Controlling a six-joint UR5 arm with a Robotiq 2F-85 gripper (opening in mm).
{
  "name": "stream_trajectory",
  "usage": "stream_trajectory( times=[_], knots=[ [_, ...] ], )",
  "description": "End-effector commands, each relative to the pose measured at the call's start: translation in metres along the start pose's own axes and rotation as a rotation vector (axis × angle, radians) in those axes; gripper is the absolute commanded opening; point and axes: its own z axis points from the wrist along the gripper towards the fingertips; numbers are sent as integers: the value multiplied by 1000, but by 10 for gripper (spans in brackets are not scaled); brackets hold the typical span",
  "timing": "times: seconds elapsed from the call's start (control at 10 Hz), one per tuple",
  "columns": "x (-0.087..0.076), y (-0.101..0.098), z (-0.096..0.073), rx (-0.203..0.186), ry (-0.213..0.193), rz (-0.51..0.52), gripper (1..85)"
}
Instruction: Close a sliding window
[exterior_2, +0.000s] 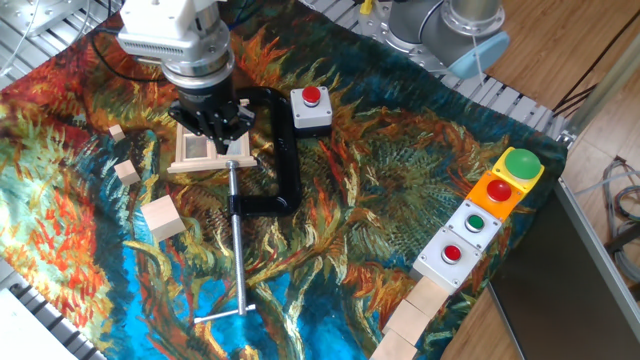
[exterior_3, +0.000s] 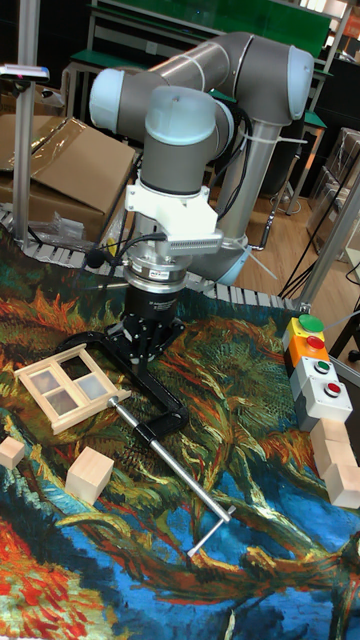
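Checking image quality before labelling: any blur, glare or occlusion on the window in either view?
Fixed view: sharp, even light, no glare; the gripper covers the upper right part of the sliding window, jaws closed. Tall fixed view: the window shows whole and sharp, panes readable; gripper sits beside it, background dimmer and cluttered.
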Motion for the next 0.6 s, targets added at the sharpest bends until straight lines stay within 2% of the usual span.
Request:
stream_trajectory(
  times=[0.0,0.2,0.3,0.4,0.5],
  knots=[
    [-8,8,11,-26,-32,47,13],
    [16,7,27,-3,1,22,17],
    [32,6,31,-6,3,11,17],
    [42,1,34,6,-13,-11,17],
    [36,2,33,1,-37,-25,17]
  ],
)
